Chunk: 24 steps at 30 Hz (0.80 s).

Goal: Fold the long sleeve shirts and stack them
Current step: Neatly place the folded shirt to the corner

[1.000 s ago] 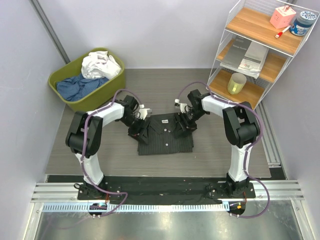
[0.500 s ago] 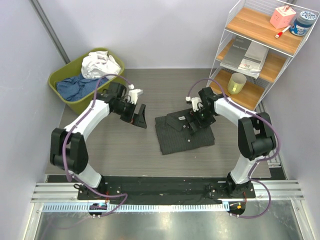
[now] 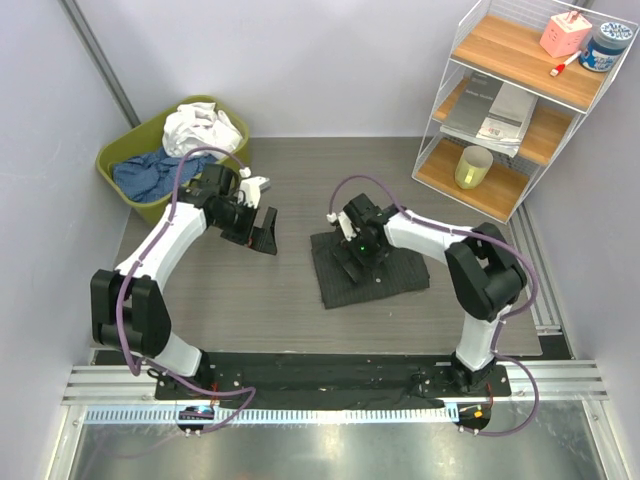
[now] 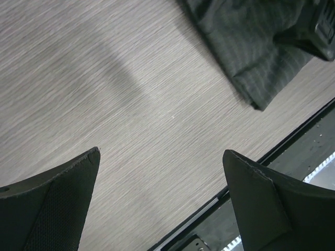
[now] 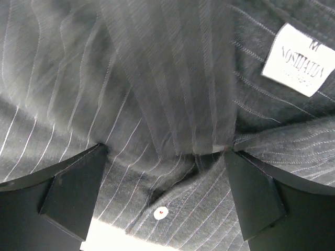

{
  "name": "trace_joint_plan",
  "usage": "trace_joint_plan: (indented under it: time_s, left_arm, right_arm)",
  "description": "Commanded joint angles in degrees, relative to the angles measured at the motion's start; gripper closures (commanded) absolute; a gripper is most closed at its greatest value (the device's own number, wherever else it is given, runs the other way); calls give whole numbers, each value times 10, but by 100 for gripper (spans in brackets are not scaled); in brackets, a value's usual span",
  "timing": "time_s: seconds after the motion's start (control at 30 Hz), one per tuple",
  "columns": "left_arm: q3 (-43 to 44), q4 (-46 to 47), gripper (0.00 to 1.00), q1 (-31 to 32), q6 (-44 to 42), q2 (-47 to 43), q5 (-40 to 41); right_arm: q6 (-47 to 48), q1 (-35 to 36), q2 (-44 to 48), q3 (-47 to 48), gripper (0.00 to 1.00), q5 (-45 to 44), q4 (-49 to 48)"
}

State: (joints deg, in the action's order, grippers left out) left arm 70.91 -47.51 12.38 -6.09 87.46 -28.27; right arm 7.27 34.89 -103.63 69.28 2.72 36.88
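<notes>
Okay, 1 dark pinstriped shirt (image 3: 388,280) lies folded into a rough rectangle on the table (image 3: 240,300), right of centre and turned a bit askew. The right gripper (image 3: 350,252) sits low on the shirt's left part. Its wrist view shows the jaws spread wide with striped cloth filling the frame, the collar label (image 5: 297,60) at upper right and 1 small button (image 5: 160,212) near the bottom. No cloth is pinched between the fingers. Whether the tips press the fabric or hang just above it, I cannot tell.

The left gripper (image 3: 262,232) hangs over bare table between the shirt and the green bin (image 3: 125,190). Its jaws are wide apart and empty, and a corner of the shirt shows at the top right of its wrist view.

The bin holds a white garment (image 3: 205,128) and a blue garment (image 3: 150,172), both crumpled.

Step, as I judge it: shirt 1 looks folded and is getting placed or smoothed as the base of the stack. Roughly 2 more garments are left.

The next move likely calls for the right arm to slide the folded shirt to the right side of the table. The left arm would then reach into the bin, pinch 1 garment only, and bring it to open table for spreading.
</notes>
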Motion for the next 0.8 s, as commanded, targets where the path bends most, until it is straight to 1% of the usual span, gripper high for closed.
trace_joint_plan:
  time_s: [0.0, 0.03, 0.1, 0.13, 0.17, 0.23, 0.27, 0.37, 0.4, 0.47, 0.53, 0.57, 0.6, 0.67, 0.7, 0.77]
  left_arm:
    - [15, -27, 0, -8, -16, -29, 25]
    - [15, -26, 0, -9, -16, -30, 27]
    - [14, -23, 0, -10, -17, -33, 30]
    - [12, -21, 0, -10, -16, -33, 26]
    - [12, -19, 0, -11, -15, -31, 24]
    - [13, -13, 0, -12, -8, -27, 21]
    - [15, -9, 0, -12, -7, -26, 15]
    - [25, -7, 0, -12, -1, -14, 7]
    - [28, -7, 0, -12, 0, -9, 5]
    - [33, -7, 0, -13, 1, -5, 2]
    - [41, -8, 0, -13, 0, 0, 1]
    - [42, -8, 0, -13, -2, -1, 0]
    - [45, -9, 0, -13, -2, 0, 0]
    - [46, -12, 0, -13, -2, 1, 0]
    - [47, -12, 0, -13, -4, 1, 1]
    - [45, -16, 0, -13, -4, 0, 1]
  right_arm:
    - [-40, -46, -34, -32, 0, -66, -15]
    - [-42, -87, -32, -41, 0, -68, -16]
    - [-36, -131, -11, -69, 0, -75, -11]
    - [-30, -173, -2, -78, 0, -74, -2]
    - [-11, -198, 9, -96, 0, -68, -1]
    - [14, -236, 42, -101, 0, -66, 15]
    - [41, -281, 53, -108, 0, -59, 20]
    - [103, -336, 77, -121, 0, -41, 55]
    - [145, -342, 82, -128, 0, -38, 63]
    - [190, -376, 99, -153, 0, -35, 73]
    - [265, -411, 111, -170, 0, -34, 75]
    - [289, -427, 112, -185, 0, -35, 74]
    - [336, -452, 111, -189, 0, -35, 74]
    - [371, -482, 96, -190, 0, -35, 78]
    - [389, -514, 92, -187, 0, -35, 79]
    - [423, -538, 73, -175, 0, -36, 80]
